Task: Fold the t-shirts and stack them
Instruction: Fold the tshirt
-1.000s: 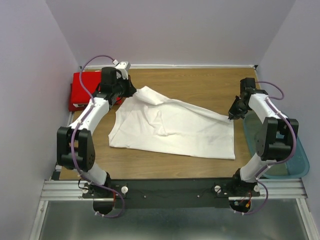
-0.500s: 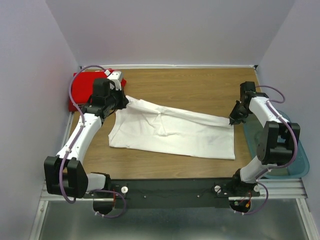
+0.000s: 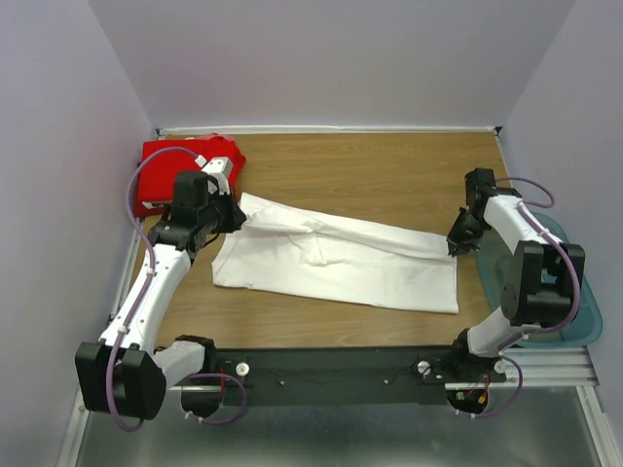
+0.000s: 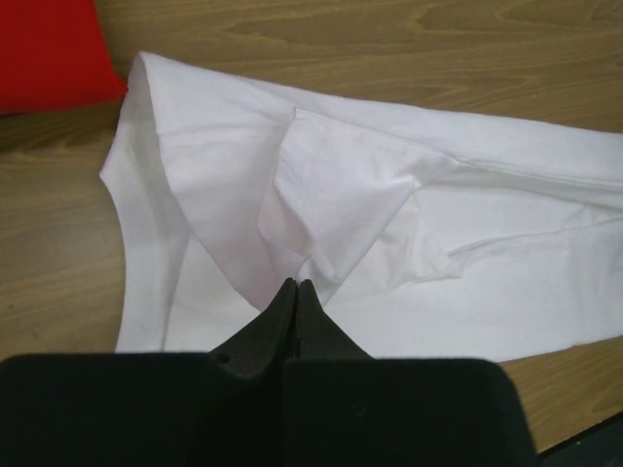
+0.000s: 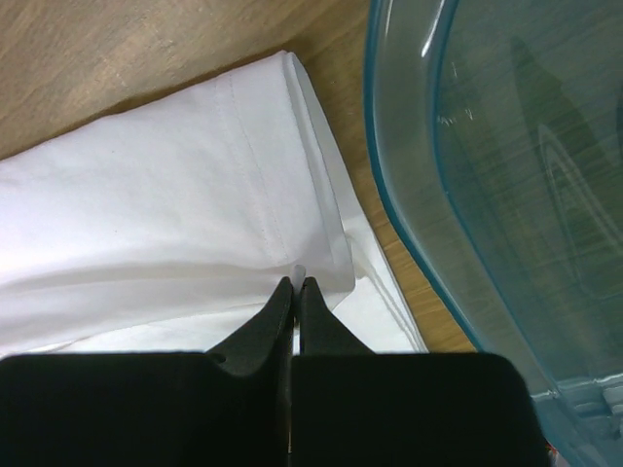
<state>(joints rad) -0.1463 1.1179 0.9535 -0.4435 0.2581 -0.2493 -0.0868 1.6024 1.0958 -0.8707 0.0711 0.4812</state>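
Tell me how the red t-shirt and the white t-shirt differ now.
The red t-shirt is folded into a small block; the white t-shirt lies long and only partly folded. The red one sits in the far left corner; the white one stretches across the middle of the table. Both lie on its wood.

white t-shirt [image 3: 331, 258]: plain white on every side showing. red t-shirt [image 3: 170, 165], far left: solid bright red. table [image 3: 389, 175]: brown wood grain. tub [image 5: 487, 146], right: translucent blue tint. my left arm [image 3: 161, 277] and right arm [image 3: 516, 219]: white, black joints, purple cables [image 3: 136, 195]. walls [image 3: 341, 58]: pale lilac.
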